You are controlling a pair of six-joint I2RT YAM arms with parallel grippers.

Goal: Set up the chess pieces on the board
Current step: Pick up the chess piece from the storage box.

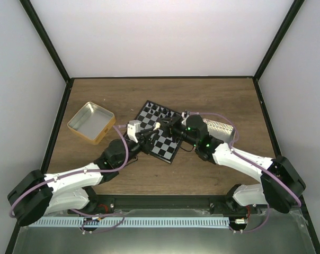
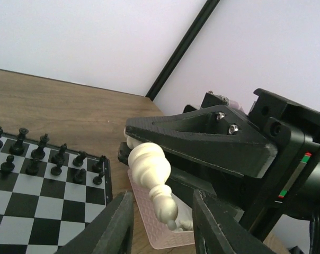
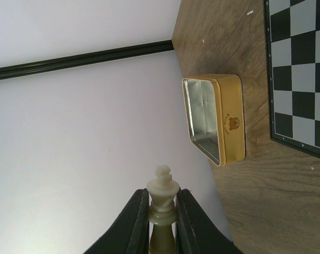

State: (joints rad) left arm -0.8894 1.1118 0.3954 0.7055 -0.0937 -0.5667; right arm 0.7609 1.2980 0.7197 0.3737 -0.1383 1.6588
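The board (image 1: 161,132) lies mid-table, with two rows of black chess pieces (image 2: 43,156) along its far edge. My right gripper (image 3: 163,198) is shut on a cream-white chess piece (image 3: 163,190) whose crowned top pokes out past the fingertips. It hovers over the board's right part (image 1: 169,126). In the left wrist view a cream-white piece (image 2: 152,172) hangs tilted under the right gripper's fingers (image 2: 202,135), wide end up and rounded tip down. My left gripper (image 2: 162,203) is open. Its fingers (image 2: 115,225) stand either side of that tip without touching it.
An open yellow-sided tin (image 1: 91,123) sits left of the board, also in the right wrist view (image 3: 215,119). A pink tray (image 2: 149,225) holding white pieces lies right of the board, by the right gripper. Black frame posts and white walls enclose the table.
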